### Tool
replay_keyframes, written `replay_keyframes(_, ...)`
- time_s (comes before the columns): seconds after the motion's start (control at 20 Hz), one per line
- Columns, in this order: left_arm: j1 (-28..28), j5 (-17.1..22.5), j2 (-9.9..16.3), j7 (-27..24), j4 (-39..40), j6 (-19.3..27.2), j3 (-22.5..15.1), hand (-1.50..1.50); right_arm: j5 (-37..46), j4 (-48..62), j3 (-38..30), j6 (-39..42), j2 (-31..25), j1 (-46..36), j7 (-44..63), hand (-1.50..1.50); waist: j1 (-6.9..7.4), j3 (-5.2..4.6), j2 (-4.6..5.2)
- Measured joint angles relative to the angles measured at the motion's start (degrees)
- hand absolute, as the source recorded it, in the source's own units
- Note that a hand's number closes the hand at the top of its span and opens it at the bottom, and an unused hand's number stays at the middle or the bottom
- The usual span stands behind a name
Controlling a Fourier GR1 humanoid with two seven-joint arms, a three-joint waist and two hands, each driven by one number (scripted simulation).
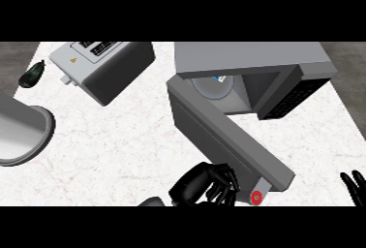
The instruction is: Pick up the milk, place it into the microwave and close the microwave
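White-blue milk (pixel 219 79) barely visible inside grey microwave (pixel 250 60), door (pixel 225 133) open

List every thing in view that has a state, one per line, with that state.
microwave: open, something partly visible on its turntable
microwave door: swung wide open toward the robot
left hand: fingers curled, at the door's outer end
right hand: open, resting at the right edge
toaster: upright on the counter, nothing seen in its slots
pot: upright, top out of view, contents not visible
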Motion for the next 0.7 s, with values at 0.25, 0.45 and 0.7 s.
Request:
replay_keyframes(0.25, -5.74, 4.90, 0.29, 0.85, 2.57, 8.55, -3.90, 1.50, -1.84, -5.70, 1.33, 0.55, -1.34, 0.63, 3.36, -1.50, -1.70, -0.02, 0.40)
replay_keyframes(0.45, -9.91, 9.08, -0.15, 1.11, 3.28, 14.03, -5.25, 1.50, -3.29, -8.89, 2.09, 0.41, -2.47, 0.48, 6.19, -1.50, -2.81, -0.06, 0.74)
replay_keyframes(0.7, -15.30, 14.45, -0.83, 0.07, 5.19, 18.97, -5.00, 1.50, -4.95, -12.10, 2.62, -0.65, -3.12, 0.55, 9.13, -1.50, -4.16, -0.07, 1.10)
